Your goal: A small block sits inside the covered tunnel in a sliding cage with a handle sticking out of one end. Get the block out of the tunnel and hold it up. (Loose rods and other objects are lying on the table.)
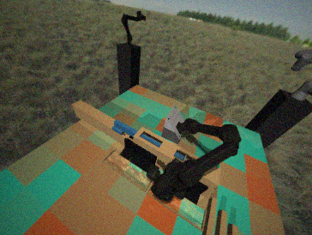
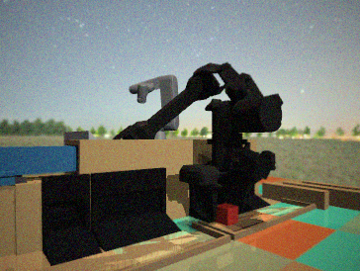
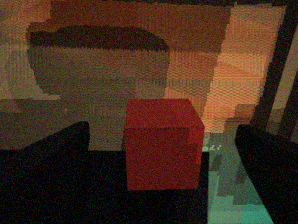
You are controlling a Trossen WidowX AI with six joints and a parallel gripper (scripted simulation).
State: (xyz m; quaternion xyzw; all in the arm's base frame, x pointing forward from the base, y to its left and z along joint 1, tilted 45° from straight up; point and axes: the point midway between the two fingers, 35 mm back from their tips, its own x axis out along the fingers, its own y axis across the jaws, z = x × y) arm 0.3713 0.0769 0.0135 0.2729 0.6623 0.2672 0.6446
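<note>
While the arm [image 1: 229, 139] [image 2: 170, 106] bent over the table [image 1: 103, 186] [image 2: 292, 237], top view: tunnel [image 1: 165, 147] [image 2: 131, 155], block hidden. Exterior view: one red block [image 2: 227, 214], outside the tunnel, low beside the gripper [image 2: 220, 213] [image 3: 162, 135]. Wrist view: fingers parted, one either side of the block [image 3: 162, 150], gaps left; nothing gripped.
</note>
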